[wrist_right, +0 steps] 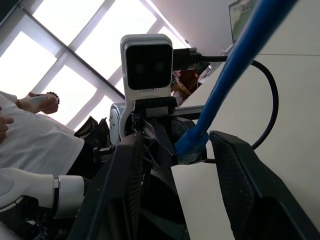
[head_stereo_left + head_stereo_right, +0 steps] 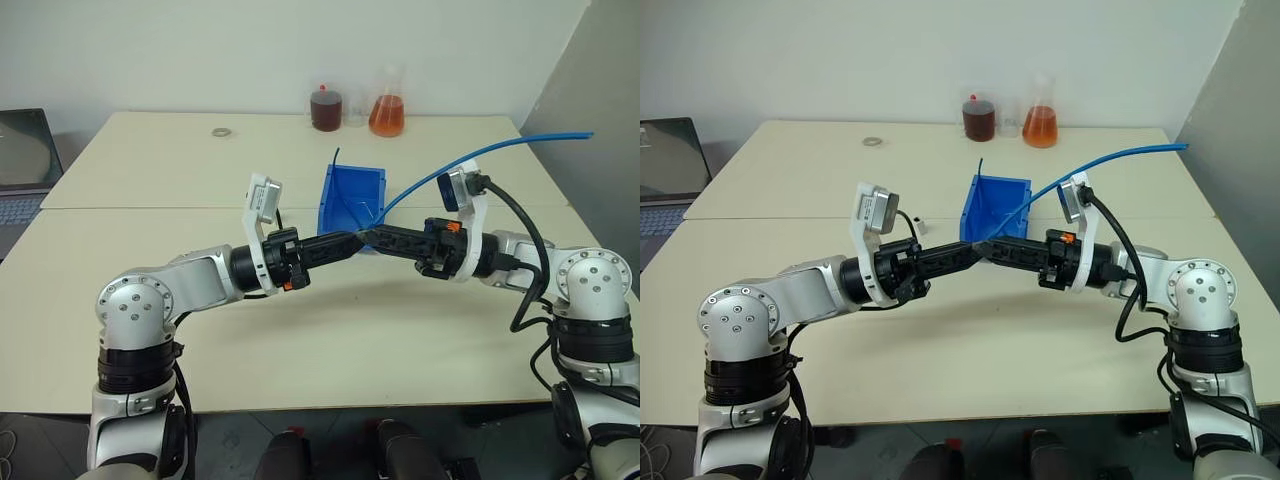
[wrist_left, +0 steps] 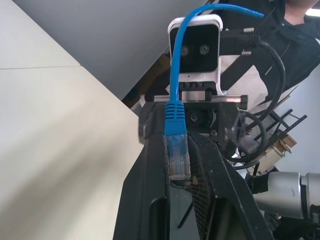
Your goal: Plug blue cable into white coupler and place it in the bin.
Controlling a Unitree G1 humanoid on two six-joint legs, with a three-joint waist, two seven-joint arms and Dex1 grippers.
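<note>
Meeting tip to tip above the table (image 2: 120,260), just in front of the bin (image 2: 352,192), the left gripper (image 2: 352,243) and right gripper (image 2: 372,238) point at each other so the plug can be handed from the left to the right. The left's fingers are closed, and the blue cable (image 3: 176,125) has its clear plug lying between them; the cord arcs back over the right arm, out of the way. Between the right's part-open fingers shows something that cannot be told for certain; the blue cable's plug end is not yet clamped by them.
</note>
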